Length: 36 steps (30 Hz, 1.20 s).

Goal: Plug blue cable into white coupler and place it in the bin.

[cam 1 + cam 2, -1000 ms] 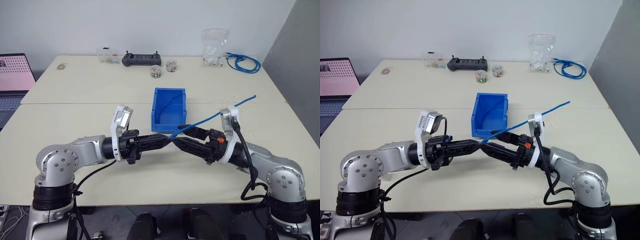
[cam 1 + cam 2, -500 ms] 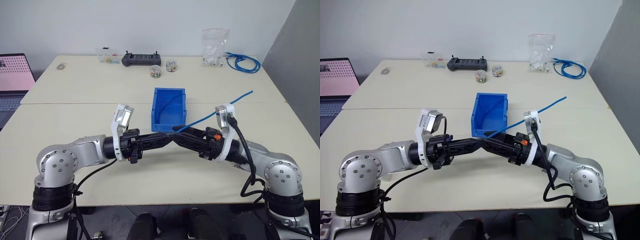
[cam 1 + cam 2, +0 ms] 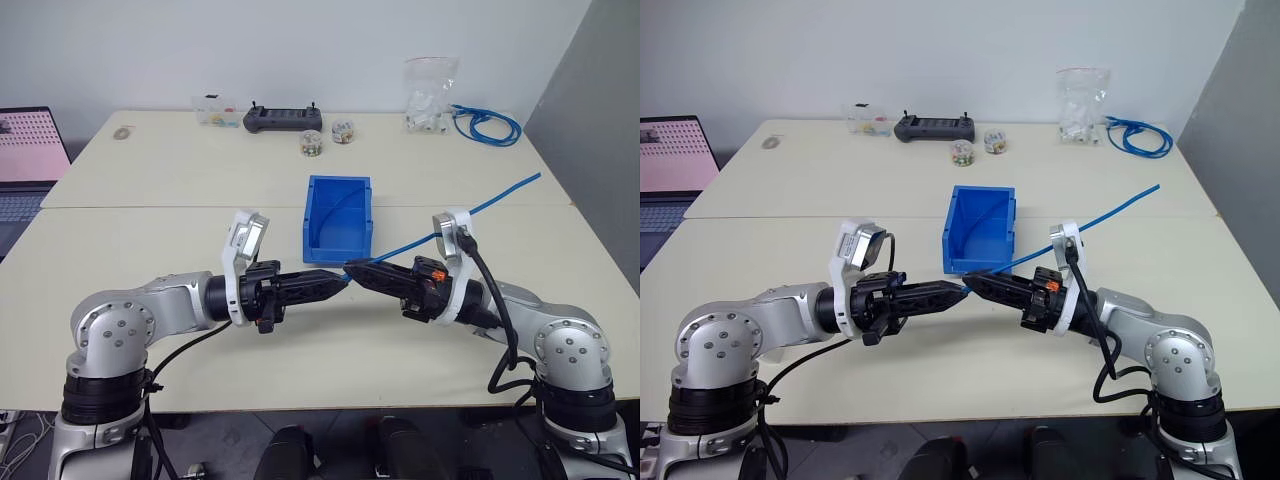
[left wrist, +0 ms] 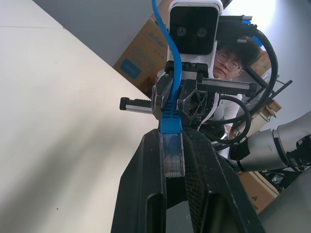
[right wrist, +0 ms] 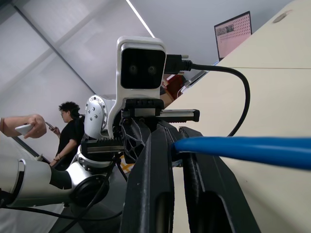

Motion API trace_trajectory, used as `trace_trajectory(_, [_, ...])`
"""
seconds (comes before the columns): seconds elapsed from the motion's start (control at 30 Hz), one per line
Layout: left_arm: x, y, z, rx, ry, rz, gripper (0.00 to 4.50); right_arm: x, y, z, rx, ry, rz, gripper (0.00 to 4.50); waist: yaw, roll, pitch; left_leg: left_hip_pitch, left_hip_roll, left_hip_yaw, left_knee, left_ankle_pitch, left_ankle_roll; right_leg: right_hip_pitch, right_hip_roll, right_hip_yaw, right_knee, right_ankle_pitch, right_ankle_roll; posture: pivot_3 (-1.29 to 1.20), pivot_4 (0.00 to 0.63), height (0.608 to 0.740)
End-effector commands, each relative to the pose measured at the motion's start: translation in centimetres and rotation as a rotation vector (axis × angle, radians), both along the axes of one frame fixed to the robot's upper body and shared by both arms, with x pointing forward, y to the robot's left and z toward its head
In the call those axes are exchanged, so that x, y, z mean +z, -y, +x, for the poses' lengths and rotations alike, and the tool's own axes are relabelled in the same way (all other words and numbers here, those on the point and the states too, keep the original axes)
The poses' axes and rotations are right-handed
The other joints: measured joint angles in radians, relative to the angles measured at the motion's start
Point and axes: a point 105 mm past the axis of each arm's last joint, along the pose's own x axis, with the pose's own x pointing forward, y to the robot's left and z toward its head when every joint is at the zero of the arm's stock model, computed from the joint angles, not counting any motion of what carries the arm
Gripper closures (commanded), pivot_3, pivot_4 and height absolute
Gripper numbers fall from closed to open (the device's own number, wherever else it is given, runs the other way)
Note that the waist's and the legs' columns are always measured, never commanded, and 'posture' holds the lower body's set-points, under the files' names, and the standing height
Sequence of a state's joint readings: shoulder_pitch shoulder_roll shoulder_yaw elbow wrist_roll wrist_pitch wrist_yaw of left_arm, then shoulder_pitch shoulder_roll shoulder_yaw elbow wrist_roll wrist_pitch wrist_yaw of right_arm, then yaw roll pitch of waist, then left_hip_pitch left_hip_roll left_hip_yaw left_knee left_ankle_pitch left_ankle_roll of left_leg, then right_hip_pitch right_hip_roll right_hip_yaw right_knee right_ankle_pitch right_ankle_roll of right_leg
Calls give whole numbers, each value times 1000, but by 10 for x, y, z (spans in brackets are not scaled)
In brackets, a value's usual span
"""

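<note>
The blue cable (image 3: 440, 234) runs from between the two grippers up and right to a free end above the table. Its clear plug (image 4: 173, 158) is clamped between the fingers of my left gripper (image 3: 338, 283), which is shut and points level to the right. My right gripper (image 3: 354, 271) points left, tip to tip with the left one, shut on the blue cable (image 5: 243, 151) just behind the plug. The blue bin (image 3: 338, 213) stands on the table just beyond the fingertips, apparently empty. The white coupler is out of view.
Along the far edge of the table lie a black controller (image 3: 283, 119), small jars (image 3: 311, 143), a clear plastic bag (image 3: 430, 95) and a coiled blue cable bundle (image 3: 487, 125). A laptop (image 3: 28, 160) sits at far left. The wrist views show a person (image 4: 234, 53) and another person (image 5: 68, 131) nearby.
My right gripper's fingers, open and crossing the left gripper's fingers a second ago, have shut on the cable. The cable's free end has swung up and right.
</note>
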State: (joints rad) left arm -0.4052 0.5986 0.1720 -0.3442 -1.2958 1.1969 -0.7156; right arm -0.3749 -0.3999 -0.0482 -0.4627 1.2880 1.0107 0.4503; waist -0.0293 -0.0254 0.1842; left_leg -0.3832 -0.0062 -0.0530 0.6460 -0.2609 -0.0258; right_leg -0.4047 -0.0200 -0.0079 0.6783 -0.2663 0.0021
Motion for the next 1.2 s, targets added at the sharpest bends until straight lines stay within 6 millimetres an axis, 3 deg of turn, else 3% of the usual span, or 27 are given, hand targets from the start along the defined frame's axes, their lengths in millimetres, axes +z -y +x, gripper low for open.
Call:
trace_trajectory(0.03, [7,2,1,-3,46,-26,3586,8,-6,-12,72,25,21,4495,0,0,0,0,0,0,0,0,0,0,0,0,0,0,0,0,150,740])
trace_trajectory(0.33, [8,-3,-2,-3,38,-25,1854,1,2,1,-4,32,-12,4498,0,0,0,0,0,0,0,0,0,0,0,0,0,0,0,0,150,740])
trace_trajectory(0.67, [-2,-18,-13,78,59,59,2,-19,20,35,-152,63,-110,4499,0,0,0,0,0,0,0,0,0,-1,0,0,-1,0,0,0,150,740])
trace_trajectory(0.87, [-19,-31,-16,251,129,175,0,-19,22,42,-165,82,-112,4500,-2,1,0,0,1,1,-1,0,0,-1,0,1,-2,0,0,0,150,740])
trace_trajectory(1.03, [-35,-44,2,622,197,216,0,-22,20,41,-148,86,-120,4500,5,1,0,-1,0,1,-1,0,0,0,0,1,-3,0,0,0,150,740])
trace_trajectory(1.13, [-48,-45,-3,770,185,224,0,-24,18,40,-132,87,-128,4500,6,0,1,-2,0,1,-1,0,0,0,-1,1,-5,0,0,0,150,740])
trace_trajectory(1.2, [-61,-63,-6,1034,201,288,0,-25,17,40,-113,86,-134,4500,4,0,1,-2,0,2,-1,0,0,0,-1,2,-5,0,0,0,150,740])
